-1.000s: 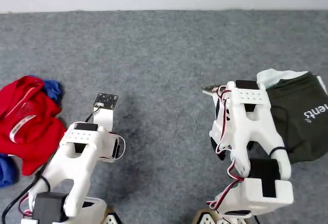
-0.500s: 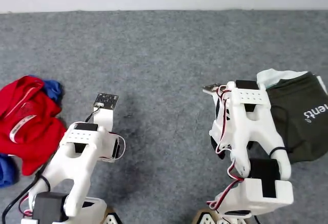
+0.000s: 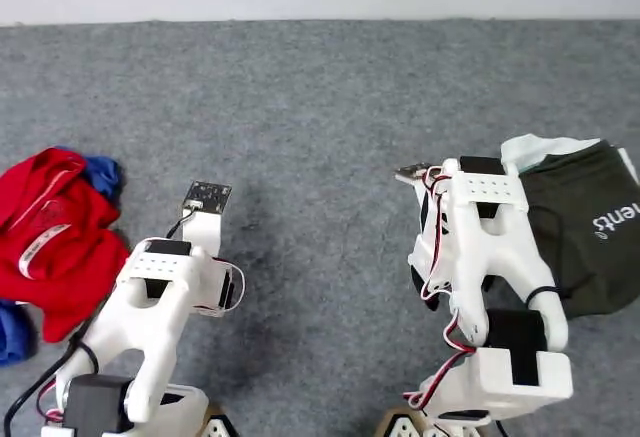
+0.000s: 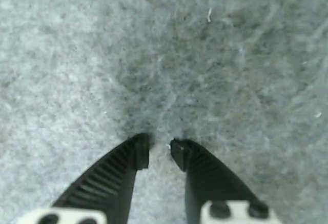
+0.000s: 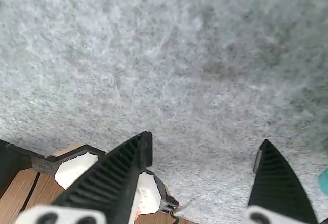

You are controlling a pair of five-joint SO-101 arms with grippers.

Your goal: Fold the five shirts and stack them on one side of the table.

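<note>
Left tool (image 4: 159,151) hanging barely open, right tool (image 5: 202,152) gaping wide, both empty. Suggesting: opening left wider, pinching red shirt (image 3: 50,232) at a hem.

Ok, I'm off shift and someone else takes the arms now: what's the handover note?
Left gripper: jaws a narrow gap apart, empty, over the grey felt.
Right gripper: wide open, empty.
Dark shirt lies on a white shirt at the right edge, apparently stacked.
Red shirt and blue shirt lie crumpled at the left edge.
Left to do: fold those, add them to the stack.
</note>
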